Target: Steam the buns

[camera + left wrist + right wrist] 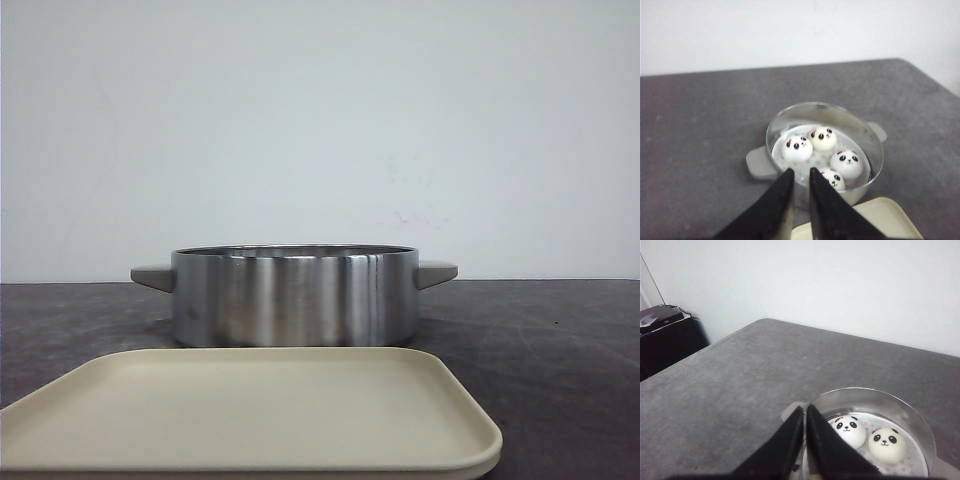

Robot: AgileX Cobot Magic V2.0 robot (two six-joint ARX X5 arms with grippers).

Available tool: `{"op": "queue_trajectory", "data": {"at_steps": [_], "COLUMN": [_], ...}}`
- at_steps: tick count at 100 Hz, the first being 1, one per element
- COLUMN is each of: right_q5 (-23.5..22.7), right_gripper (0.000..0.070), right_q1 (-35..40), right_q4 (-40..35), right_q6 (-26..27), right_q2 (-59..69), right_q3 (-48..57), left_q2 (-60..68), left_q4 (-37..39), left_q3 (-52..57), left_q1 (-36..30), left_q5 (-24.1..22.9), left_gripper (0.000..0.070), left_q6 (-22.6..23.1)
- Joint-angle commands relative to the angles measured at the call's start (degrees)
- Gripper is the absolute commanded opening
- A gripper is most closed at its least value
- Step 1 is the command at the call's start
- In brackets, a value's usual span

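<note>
A steel pot (295, 295) with grey handles stands mid-table. In the left wrist view the pot (826, 104) holds four white panda buns: one (797, 148), a second (823, 138), a third (847, 163), and a fourth (832, 179) partly behind a finger. The right wrist view shows two buns (849, 430) (886, 444) in the pot (866, 390). My left gripper (801, 172) is held high, short of the pot, jaws almost together and empty. My right gripper (805, 409) is held high, short of the pot, shut and empty. Neither gripper shows in the front view.
A beige tray (250, 410) lies bare in front of the pot, and its corner shows in the left wrist view (880, 220). The grey table (700, 125) spreads round the pot. A black box (665, 335) stands beyond the table's edge.
</note>
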Motion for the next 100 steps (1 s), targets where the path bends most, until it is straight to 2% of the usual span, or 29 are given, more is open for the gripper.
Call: {"op": "queue_trajectory", "data": {"at_steps": [1,55,70,78,88,100], "right_q5": [-0.1,-0.1,0.3,1.5,-0.2,-0.3], "right_gripper": [0.0008,0.0008,0.0008,0.0008,0.0008,0.0008], "right_q1": [0.7,0.8,-1.9,-6.0,-12.3,-19.8], "right_q4": [0.9,0.6,-0.2,-1.3,2.8,13.2], "right_q6": [-0.4,-0.5,-0.4,-1.2,-8.6,-9.9], "right_q2": [0.5,-0.3,-2.8,-6.5,-12.8,-21.5], "right_q3": [0.7,0.7,0.4,-1.9,-8.4,-20.7], "left_q2": [0.2,0.2,0.2,0.2,0.0,0.0], "left_q4": [0.8,0.9,0.9,0.9,0.9,0.9], "left_q3": [0.7,0.7,0.7,0.7,0.7,0.7], "left_q1": [-0.3,-0.3,-0.3,-0.4,-0.3,-0.4], "left_q5": [-0.3,-0.3,-0.3,-0.3,-0.3,-0.3], "left_gripper": [0.0006,0.0006,0.0006,0.0006,0.0006,0.0006], "left_q6": [0.1,0.1,0.1,0.1,0.1,0.1]}}
